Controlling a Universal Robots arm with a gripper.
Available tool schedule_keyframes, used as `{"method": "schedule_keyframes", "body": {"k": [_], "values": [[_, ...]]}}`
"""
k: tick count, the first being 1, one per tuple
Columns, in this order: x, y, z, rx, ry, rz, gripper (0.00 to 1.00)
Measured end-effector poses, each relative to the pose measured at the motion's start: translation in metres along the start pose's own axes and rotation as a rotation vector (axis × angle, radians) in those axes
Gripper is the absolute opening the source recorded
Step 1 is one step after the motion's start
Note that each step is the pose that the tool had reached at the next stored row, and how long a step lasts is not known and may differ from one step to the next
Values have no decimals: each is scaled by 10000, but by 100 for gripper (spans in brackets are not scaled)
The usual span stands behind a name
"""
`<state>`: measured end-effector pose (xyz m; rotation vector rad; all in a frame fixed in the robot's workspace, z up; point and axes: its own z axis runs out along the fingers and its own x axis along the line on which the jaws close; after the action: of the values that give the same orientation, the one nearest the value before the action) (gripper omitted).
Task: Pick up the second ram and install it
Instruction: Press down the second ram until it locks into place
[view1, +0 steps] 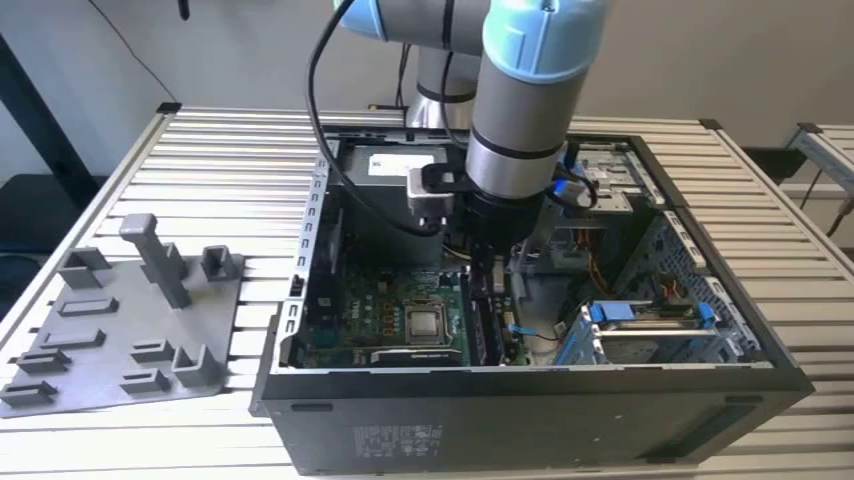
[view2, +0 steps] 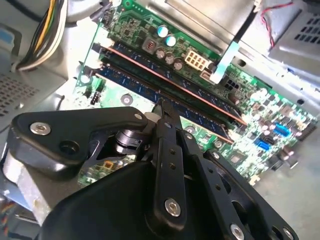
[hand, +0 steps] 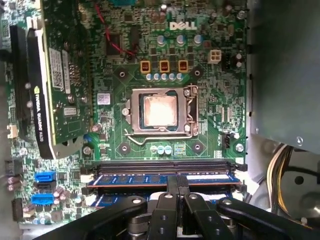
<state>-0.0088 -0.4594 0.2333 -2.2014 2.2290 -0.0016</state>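
The gripper is down inside the open computer case, its two black fingers drawn close together with their tips at the top edge of the second ram, which lies along a memory slot of the motherboard; the tips are shut on nothing and do not pinch the stick. In the second wrist view the stick runs lengthwise in its slot, with another stick seated parallel to it, an empty slot between them. The arm stands nearly upright over the case, its wrist dropping straight down toward the board. Near the slots sits the CPU socket, with a bare metal chip in its frame, and to one side of the socket a graphics card stands on edge. On the slatted table, toward the exterior view's left and well apart from the case, lies a grey plastic tray with upright posts.
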Motion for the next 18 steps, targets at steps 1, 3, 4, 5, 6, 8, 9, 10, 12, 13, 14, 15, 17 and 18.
{"method": "schedule_keyframes", "body": {"k": [1,3,4,5,6,8,9,10,12,13,14,15,17,18], "values": [[0,0,2,-1,-1,-179,11],[0,7,4,-3,-3,-452,11],[0,7,4,-3,-4,-455,11],[0,6,4,-4,-4,-456,11],[6,6,5,-4,-7,-458,11],[35,6,5,-5,-5,-452,11],[60,6,5,-5,-5,-431,11],[83,6,5,-5,-4,-400,11],[123,5,8,-6,-3,-313,11],[135,5,15,-5,-3,-255,11],[143,5,23,-5,-2,-196,11],[152,5,29,-4,-2,-135,11],[158,5,46,-3,-4,23,11],[159,5,44,-4,-1,26,11]]}}
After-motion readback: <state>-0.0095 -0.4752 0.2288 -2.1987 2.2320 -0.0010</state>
